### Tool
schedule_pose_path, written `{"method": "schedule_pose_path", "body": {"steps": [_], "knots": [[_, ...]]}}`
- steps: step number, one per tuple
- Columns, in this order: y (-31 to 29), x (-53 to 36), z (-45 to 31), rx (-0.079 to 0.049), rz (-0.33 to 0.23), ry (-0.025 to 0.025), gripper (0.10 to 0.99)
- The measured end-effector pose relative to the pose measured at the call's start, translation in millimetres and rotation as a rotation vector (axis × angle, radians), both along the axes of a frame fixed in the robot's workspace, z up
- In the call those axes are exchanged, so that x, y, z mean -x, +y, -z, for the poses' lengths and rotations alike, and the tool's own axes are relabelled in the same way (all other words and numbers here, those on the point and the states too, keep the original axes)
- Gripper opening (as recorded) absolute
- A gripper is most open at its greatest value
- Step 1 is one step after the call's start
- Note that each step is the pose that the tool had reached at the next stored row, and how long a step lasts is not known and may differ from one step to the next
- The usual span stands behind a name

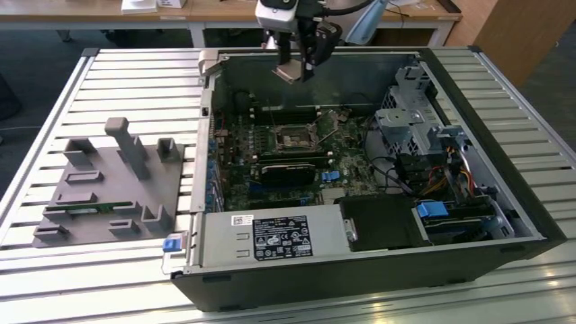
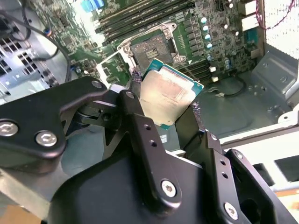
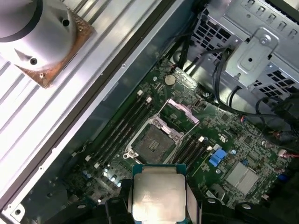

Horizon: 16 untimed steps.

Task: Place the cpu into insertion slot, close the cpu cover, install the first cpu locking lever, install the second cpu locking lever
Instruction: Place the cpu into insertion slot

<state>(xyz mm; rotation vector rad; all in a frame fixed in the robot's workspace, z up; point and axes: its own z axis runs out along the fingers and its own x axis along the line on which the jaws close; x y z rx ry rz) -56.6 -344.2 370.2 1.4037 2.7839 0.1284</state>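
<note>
My gripper [image 1: 293,70] hangs over the back wall of the open computer case, shut on the cpu [image 1: 289,71]. In both wrist views the cpu [image 2: 168,93] [image 3: 159,193] is a pale silver square on a green edge, clamped between the black fingers [image 2: 138,119] by two opposite sides. Below and ahead lies the insertion slot [image 1: 295,137] [image 2: 152,49] [image 3: 152,144], a dark square with a silver rim, with nothing in it. The cpu cover [image 3: 181,110] [image 2: 112,63] stands swung up at one side of the slot. I cannot make out the locking levers clearly.
The green motherboard [image 1: 338,152] carries memory sticks [image 3: 119,128] beside the slot and a long black card [image 1: 290,169]. A metal drive cage [image 1: 409,121] and cables fill the exterior view's right. The power supply [image 1: 270,237] sits at the front. A grey fixture block [image 1: 108,185] stands on the slatted table [image 1: 135,74].
</note>
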Motion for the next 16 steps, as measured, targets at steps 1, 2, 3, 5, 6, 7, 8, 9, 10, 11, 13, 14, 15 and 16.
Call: {"method": "schedule_pose_path", "body": {"steps": [1,2,3,5,6,7,8,9,10,11,13,14,15,16], "knots": [[0.0,0.0,0.5,0.000,0.032,0.0000,0.541],[0.0,0.0,0.7,0.000,0.048,0.0000,0.541],[0.0,0.0,1.0,0.000,0.064,0.0000,0.541],[0.0,0.0,1.5,0.000,0.091,0.0001,0.541],[0.0,0.0,1.8,0.000,0.105,0.0000,0.541],[0.0,0.0,2.1,0.000,0.119,0.0000,0.541],[0.0,0.0,2.3,0.000,0.133,0.0000,0.541],[0.0,0.0,2.6,0.000,0.146,0.0000,0.541],[0.0,0.0,2.9,0.000,0.159,0.0000,0.541],[0.0,0.0,3.2,0.000,0.171,0.0001,0.541],[0.0,0.0,3.7,0.000,0.186,0.0013,0.541],[0.0,0.0,4.0,0.001,0.193,0.0017,0.541],[0.0,0.2,4.2,0.001,0.202,0.0019,0.541],[0.0,0.2,4.5,0.001,0.209,0.0019,0.541]]}}
